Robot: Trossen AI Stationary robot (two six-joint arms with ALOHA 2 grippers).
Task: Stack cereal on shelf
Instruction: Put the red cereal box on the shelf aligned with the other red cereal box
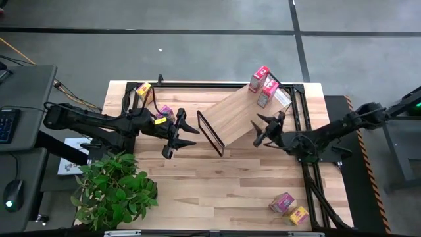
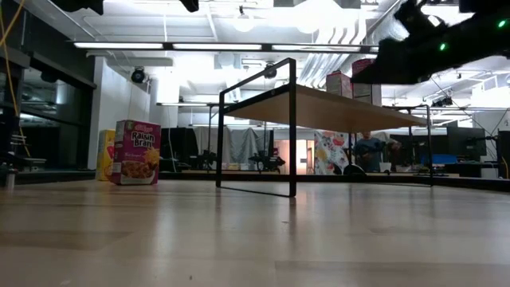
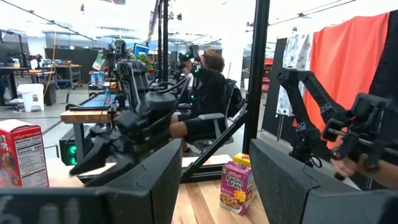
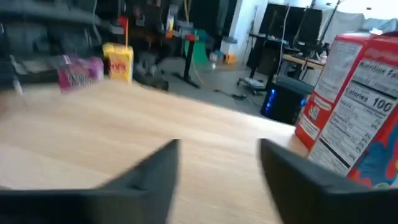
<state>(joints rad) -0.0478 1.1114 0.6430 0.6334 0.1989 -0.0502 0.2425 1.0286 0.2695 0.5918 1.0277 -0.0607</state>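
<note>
The long light-wood shelf (image 1: 237, 113) with black wire-frame ends lay skewed across the middle of the plank table (image 1: 217, 191), and two small red cardboard cereal boxes (image 1: 264, 86) stood on its far end. The left gripper (image 1: 183, 133) hung just beside the shelf's near end, fingers parted and empty, a pink-magenta box (image 1: 166, 112) and a yellow box (image 1: 143, 89) behind it. The right gripper (image 1: 268, 128) sat at the shelf's right edge, jaws apart on nothing, while another pink box (image 1: 281, 203) and yellow box (image 1: 298, 215) waited at the table's near right corner.

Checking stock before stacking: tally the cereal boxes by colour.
Red boxes: 2, both on the shelf
Pink boxes: 2
Yellow boxes: 2
Total: 6
</note>
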